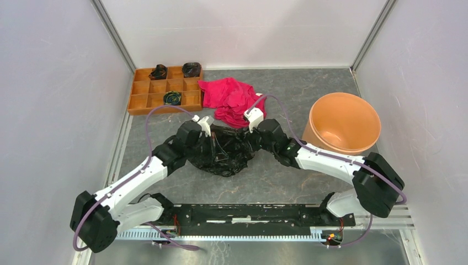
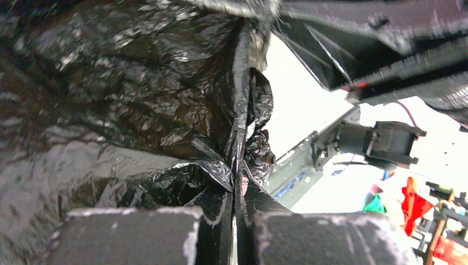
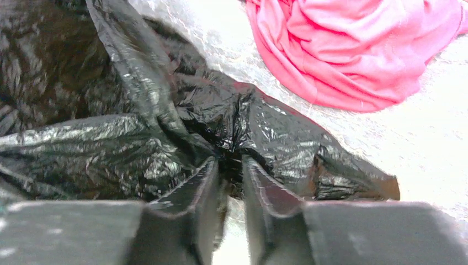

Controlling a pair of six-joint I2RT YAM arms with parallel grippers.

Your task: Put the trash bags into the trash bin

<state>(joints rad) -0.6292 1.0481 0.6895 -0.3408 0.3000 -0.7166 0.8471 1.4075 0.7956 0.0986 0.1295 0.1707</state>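
From above, the black bag [image 1: 223, 153] lies crumpled on the grey surface [image 1: 309, 83], well to the left of the orange bucket [image 1: 315, 131] and apart from it. Both arms reach forward and bend inward, meeting over the bag. The left end effector [image 1: 211, 144] bites into the side of the bag away from the bucket, and the right end effector [image 1: 248, 146] bites into the side nearer the bucket. Their fingertips are buried in the film and hard to make out. A pink cloth [image 1: 232, 98] lies beyond the bag, and a compartment tray [image 1: 160, 109] sits farther from the bucket.

In the left wrist view, the left end effector [image 2: 236, 205] is pressed nearly closed on a thin upright fold of the bag [image 2: 127, 110]. Dark blurred shapes cross the top right, and the background is washed out.

In the right wrist view, the right end effector [image 3: 229, 175] is narrowed onto a bunched fold of the bag [image 3: 110, 149]. The cloth [image 3: 353, 49] is cut off at the top edge.
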